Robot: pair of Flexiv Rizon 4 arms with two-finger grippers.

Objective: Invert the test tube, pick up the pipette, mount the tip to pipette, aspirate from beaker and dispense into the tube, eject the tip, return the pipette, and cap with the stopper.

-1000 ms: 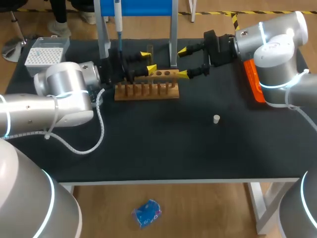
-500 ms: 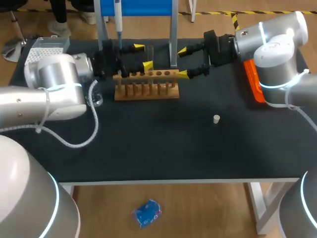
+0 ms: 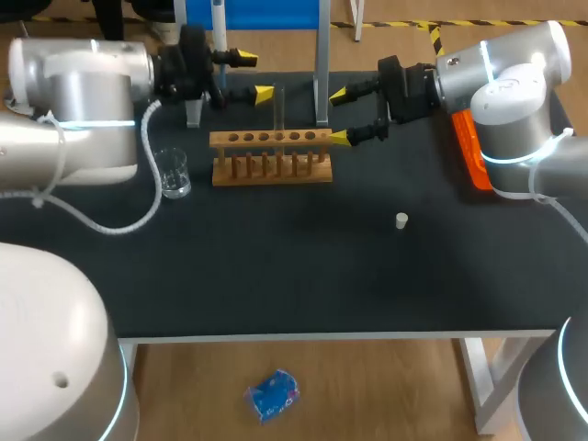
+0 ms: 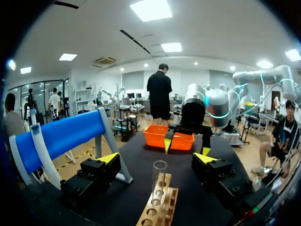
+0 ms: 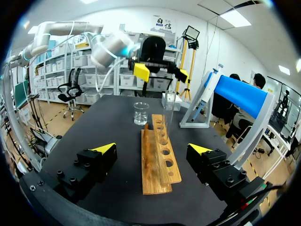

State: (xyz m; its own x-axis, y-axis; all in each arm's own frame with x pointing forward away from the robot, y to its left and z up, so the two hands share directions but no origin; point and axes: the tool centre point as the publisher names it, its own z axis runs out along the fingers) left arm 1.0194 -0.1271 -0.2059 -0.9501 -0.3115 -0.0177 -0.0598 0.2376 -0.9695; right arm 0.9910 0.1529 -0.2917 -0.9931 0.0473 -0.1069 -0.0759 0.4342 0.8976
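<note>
A clear test tube (image 3: 278, 108) stands upright in the wooden rack (image 3: 271, 156), open end up. My left gripper (image 3: 253, 76) hangs open just behind and left of the tube, apart from it; in its wrist view the tube (image 4: 158, 181) stands ahead of the open gripper (image 4: 157, 160). My right gripper (image 3: 338, 116) is open at the rack's right end, with the rack (image 5: 160, 155) lying between its fingers (image 5: 104, 148) untouched. The pipette (image 3: 219, 23) hangs on the blue stand. A glass beaker (image 3: 175, 173) sits left of the rack. The white stopper (image 3: 401, 220) lies alone on the mat.
The stand's metal legs (image 3: 321, 83) rise just behind the rack. An orange tray (image 3: 473, 152) lies at the right edge under my right arm. My left arm covers the table's far left corner.
My left gripper opened and drew back up and left from the rack, leaving the tube standing in it. The beaker came into view. The right arm kept still.
</note>
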